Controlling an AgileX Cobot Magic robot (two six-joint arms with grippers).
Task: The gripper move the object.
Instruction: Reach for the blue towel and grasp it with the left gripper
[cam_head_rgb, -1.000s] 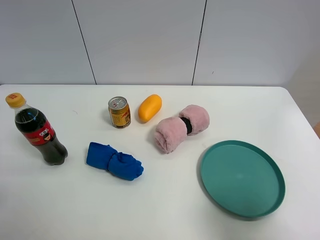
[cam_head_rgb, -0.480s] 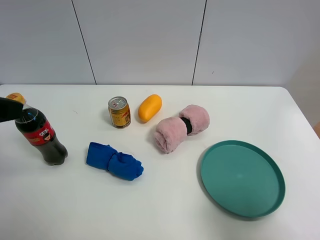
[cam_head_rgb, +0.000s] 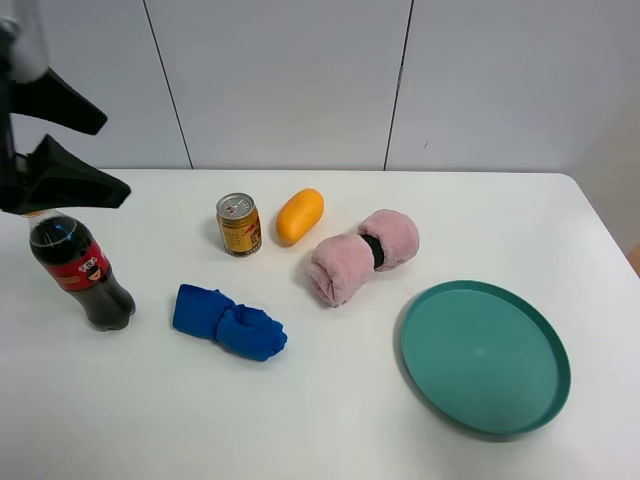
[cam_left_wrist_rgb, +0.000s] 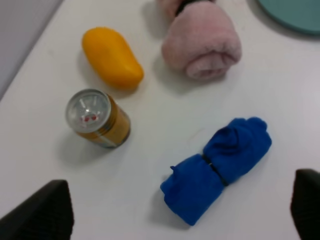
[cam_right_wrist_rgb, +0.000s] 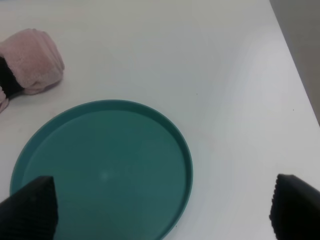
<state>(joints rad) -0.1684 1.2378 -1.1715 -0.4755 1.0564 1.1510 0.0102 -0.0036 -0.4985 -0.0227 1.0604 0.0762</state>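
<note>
On the white table lie a blue rolled cloth (cam_head_rgb: 229, 322), a pink rolled towel (cam_head_rgb: 362, 255), a yellow-orange mango (cam_head_rgb: 300, 215), a gold can (cam_head_rgb: 239, 224) and a cola bottle (cam_head_rgb: 80, 270). My left gripper (cam_head_rgb: 115, 155) is open and empty. It hangs high over the table's left side, above the bottle. The left wrist view shows the cloth (cam_left_wrist_rgb: 217, 167), the can (cam_left_wrist_rgb: 97, 119), the mango (cam_left_wrist_rgb: 112, 57) and the towel (cam_left_wrist_rgb: 202, 45) between its dark fingertips (cam_left_wrist_rgb: 42, 212). My right gripper (cam_right_wrist_rgb: 160, 210) is open and empty above a teal plate (cam_right_wrist_rgb: 105, 172).
The teal plate (cam_head_rgb: 485, 355) sits at the front right of the table. The table's right edge (cam_head_rgb: 605, 230) runs close to it. A grey panelled wall stands behind the table.
My left arm has come into the exterior view from the left and risen; its open gripper now covers the bottle's cap. Nothing on the table has moved.
</note>
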